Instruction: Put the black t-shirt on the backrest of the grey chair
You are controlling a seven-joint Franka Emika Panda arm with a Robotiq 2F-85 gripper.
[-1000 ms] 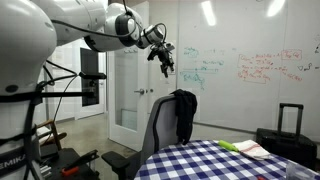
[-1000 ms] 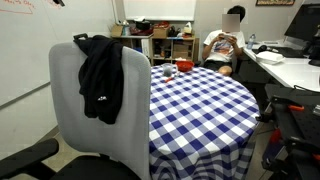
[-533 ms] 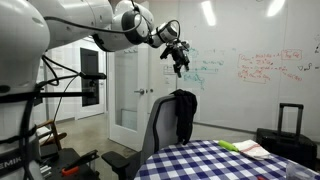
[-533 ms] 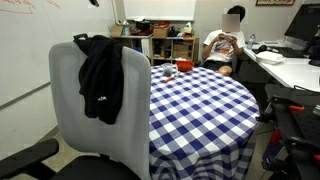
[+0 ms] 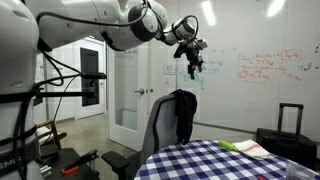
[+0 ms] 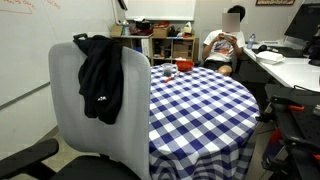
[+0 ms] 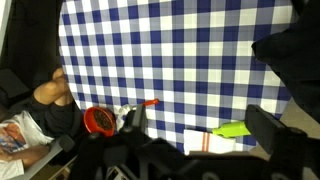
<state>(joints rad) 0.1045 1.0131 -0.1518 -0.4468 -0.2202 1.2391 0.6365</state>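
Black t-shirt (image 6: 100, 80) over grey chair (image 6: 65, 115) backrest edge | claw (image 5: 193, 70) — well above

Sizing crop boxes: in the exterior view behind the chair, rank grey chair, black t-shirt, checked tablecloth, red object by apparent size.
1. Grey office chair and blue-checked tablecloth: alike, chair nearer.
2. Black fabric t-shirt.
3. Small red object.

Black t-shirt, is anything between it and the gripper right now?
Nothing visible. The gripper hangs in open air above the grey chair, and the black t-shirt is draped over the backrest's top, exposed from above.
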